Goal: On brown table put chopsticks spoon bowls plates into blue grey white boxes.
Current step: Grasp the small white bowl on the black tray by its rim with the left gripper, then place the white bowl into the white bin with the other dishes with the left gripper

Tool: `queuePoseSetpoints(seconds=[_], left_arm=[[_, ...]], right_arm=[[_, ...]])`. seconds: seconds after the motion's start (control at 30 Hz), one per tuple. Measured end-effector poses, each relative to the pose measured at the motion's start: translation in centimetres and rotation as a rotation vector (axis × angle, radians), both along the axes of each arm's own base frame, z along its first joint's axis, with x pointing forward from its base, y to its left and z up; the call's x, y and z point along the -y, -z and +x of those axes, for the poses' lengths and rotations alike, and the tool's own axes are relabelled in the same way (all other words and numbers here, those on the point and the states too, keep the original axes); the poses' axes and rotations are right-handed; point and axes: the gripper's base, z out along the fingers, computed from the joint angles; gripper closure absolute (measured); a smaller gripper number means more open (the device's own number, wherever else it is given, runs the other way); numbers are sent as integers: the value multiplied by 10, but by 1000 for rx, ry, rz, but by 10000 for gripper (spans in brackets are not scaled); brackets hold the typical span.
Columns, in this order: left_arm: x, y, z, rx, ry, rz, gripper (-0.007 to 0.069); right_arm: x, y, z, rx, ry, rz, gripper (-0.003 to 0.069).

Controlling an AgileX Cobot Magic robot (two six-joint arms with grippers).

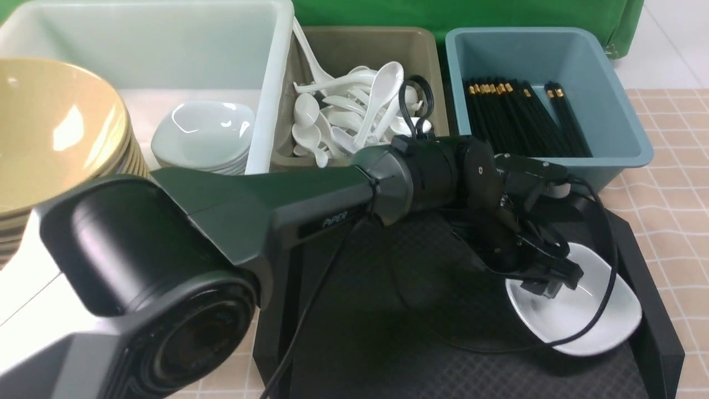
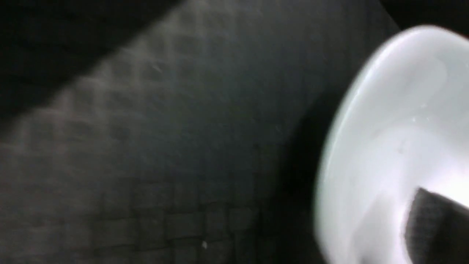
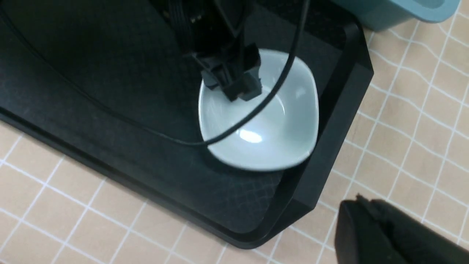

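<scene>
Reaching across the black tray (image 1: 415, 332), the left gripper (image 1: 549, 281) straddles the left rim of a white bowl (image 1: 601, 318) lying on that tray, lower right of the front view; whether it pinches the rim I cannot tell. The right gripper (image 3: 361, 209), pressed together, hangs over the brown table (image 3: 421, 121) beside the tray.

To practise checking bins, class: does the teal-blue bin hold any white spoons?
No, the teal-blue bin holds only black chopsticks; the white spoons lie in the olive-grey bin.
</scene>
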Motion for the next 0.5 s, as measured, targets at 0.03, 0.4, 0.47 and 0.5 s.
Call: queuePoseSetpoints(seconds=[0.03,0.4,0.47,0.5], left_arm=[[-1,1,-1,-14,14,12,441],[-96,-134,38,142,-16,-12,619],[-130,-175,42,223,-80,-45,619],[-155,-198,43,276,-129,-59,619]], right_arm=[[0,0,1,8,-2,4,597],[-25,-12,26,6,-123,55,594],[-36,-16,38,-4,-167,67,594],[-44,-21,46,1,-198,77,594]])
